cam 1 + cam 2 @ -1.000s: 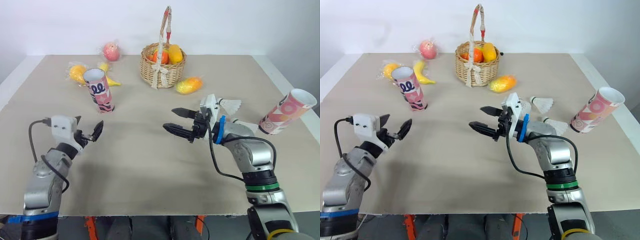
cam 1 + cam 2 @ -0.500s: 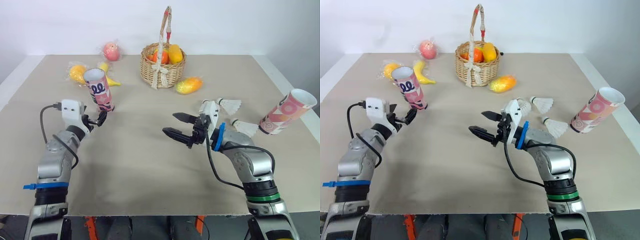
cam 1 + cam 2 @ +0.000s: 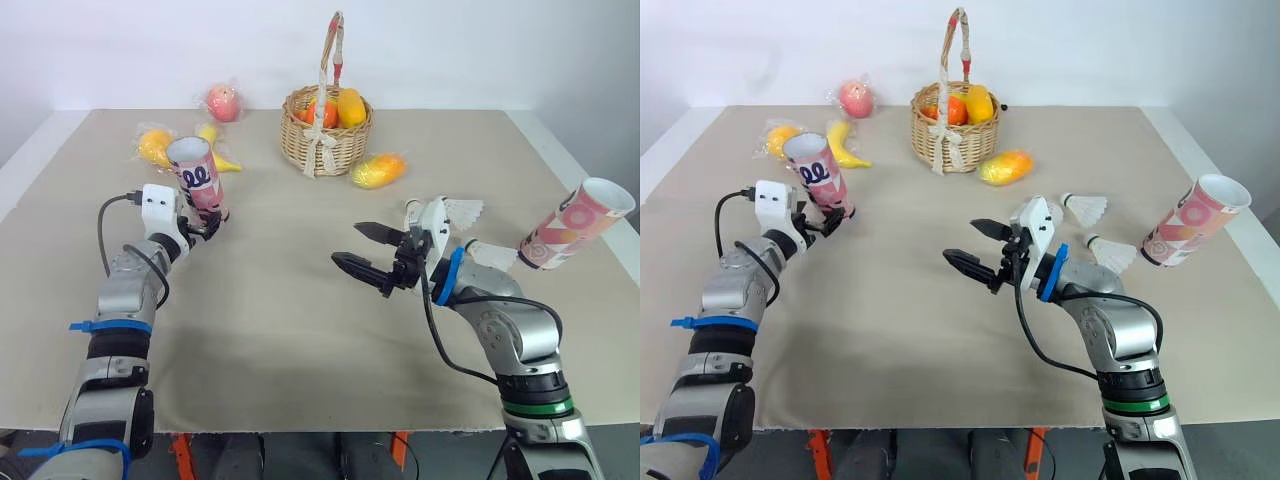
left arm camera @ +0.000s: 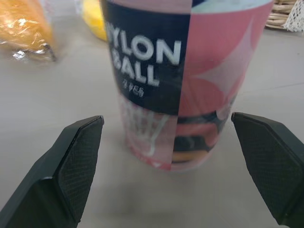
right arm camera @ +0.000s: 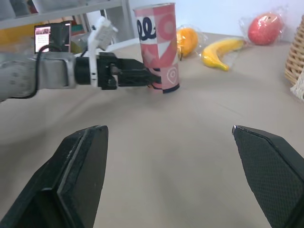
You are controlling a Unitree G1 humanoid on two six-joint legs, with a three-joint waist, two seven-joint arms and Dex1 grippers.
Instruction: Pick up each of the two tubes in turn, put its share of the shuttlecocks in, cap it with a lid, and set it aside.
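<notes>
Near tube [image 4: 185, 80]: a paper cylinder, pink and white with a dark blue panel that carries white letters "YLON BALL". Its top is open. It stands on its base at the robot's left side of the table [image 3: 280, 330].
Left gripper [image 3: 208, 226]: at the foot of this tube, with its fingers [image 4: 71, 161] apart, one on each side of the base. In the left wrist view a gap shows between each finger and the tube wall.
Far tube [image 3: 575, 223]: pink with an orange and white pattern and a white open mouth. It stands on its base at the robot's right edge of the table, with the mouth up.
Shuttlecocks: two white ones, one [image 3: 462, 211] and another [image 3: 490, 256], lie on the table between the right arm and the far tube.
Right gripper [image 3: 347, 244]: over the middle of the table, fingers wide apart and holding nothing, pointing to the robot's left.
Basket [image 3: 345, 145]: wicker, with a tall handle and fruit inside, at the far middle of the table.
Wrapped fruit: a yellow one [image 3: 378, 170] is beside the basket. A red one [image 3: 222, 101], a banana [image 3: 215, 150] and an orange one [image 3: 155, 147] are behind the near tube.
</notes>
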